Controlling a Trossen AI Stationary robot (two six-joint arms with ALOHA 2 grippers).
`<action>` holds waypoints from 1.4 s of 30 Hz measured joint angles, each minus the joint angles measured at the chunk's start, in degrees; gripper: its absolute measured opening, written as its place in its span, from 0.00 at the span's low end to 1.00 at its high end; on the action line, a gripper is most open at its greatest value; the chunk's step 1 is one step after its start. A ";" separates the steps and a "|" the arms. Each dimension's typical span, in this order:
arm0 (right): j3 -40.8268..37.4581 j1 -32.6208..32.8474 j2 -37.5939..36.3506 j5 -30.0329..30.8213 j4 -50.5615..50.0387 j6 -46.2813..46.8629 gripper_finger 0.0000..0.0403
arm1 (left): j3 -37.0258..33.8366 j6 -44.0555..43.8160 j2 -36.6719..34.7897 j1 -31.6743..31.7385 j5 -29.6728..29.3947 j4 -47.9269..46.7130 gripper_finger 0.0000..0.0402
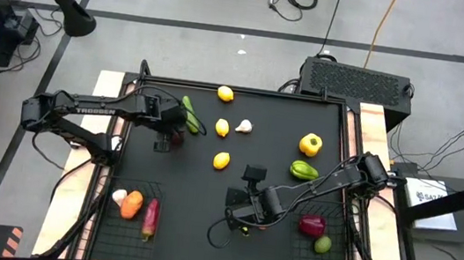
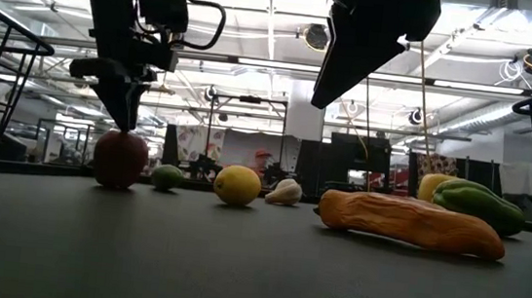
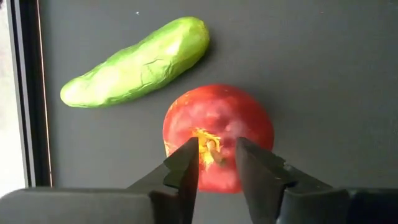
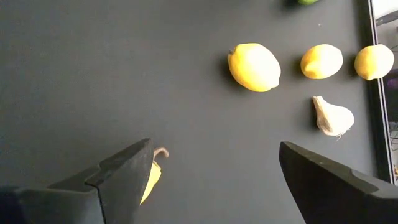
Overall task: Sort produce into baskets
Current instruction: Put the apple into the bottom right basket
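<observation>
Now: left gripper on the apple, right gripper over a yellow piece

Desk (image 1: 228, 236): black, carrying loose produce mid-field. Two baskets at the near corners: left basket (image 1: 105, 221) holds three pieces, right basket (image 1: 336, 254) holds two.

Left gripper (image 3: 216, 163): fingers narrowly apart, straddling the stem area of the red apple (image 3: 217, 134), tips at its top surface. I can't tell if they're actually pinching it or just touching. In the low view the gripper (image 2: 124, 116) sits right on top of the apple (image 2: 120, 159), which rests on the desk. Apple is directly under the gripper, so no lateral offset to fix. Green cucumber (image 3: 137, 62) lies just beyond the apple, apart from it, long axis oblique to the finger line.

Right gripper (image 4: 214, 180): spread wide, above the desk. A yellow piece with a curled stem (image 4: 151, 174) peeks out beside one finger, mostly hidden; likely a pepper or similar. It sits off to that finger's side, not centred between the jaws. Three lemons (image 4: 254, 66) and the garlic (image 4: 333, 116) are well ahead of it.

Judgement: left arm owns the apple; next move hinges on a firm close before lifting, since a round top is slip-prone.
</observation>
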 joint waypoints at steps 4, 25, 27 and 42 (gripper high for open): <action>0.00 0.00 0.00 0.00 0.00 0.00 0.84 | 0.00 0.17 0.09 0.00 -0.43 -0.58 0.21; 0.02 0.00 0.00 0.00 0.02 0.00 0.84 | 0.07 1.73 0.00 0.00 -2.11 -2.96 0.02; 0.02 0.00 0.00 0.02 0.02 0.00 0.84 | 0.07 1.84 0.00 0.00 -3.05 -2.99 0.01; 0.00 0.00 0.00 0.13 0.22 0.00 0.84 | 0.00 2.23 -2.63 -0.17 -4.21 -3.23 0.01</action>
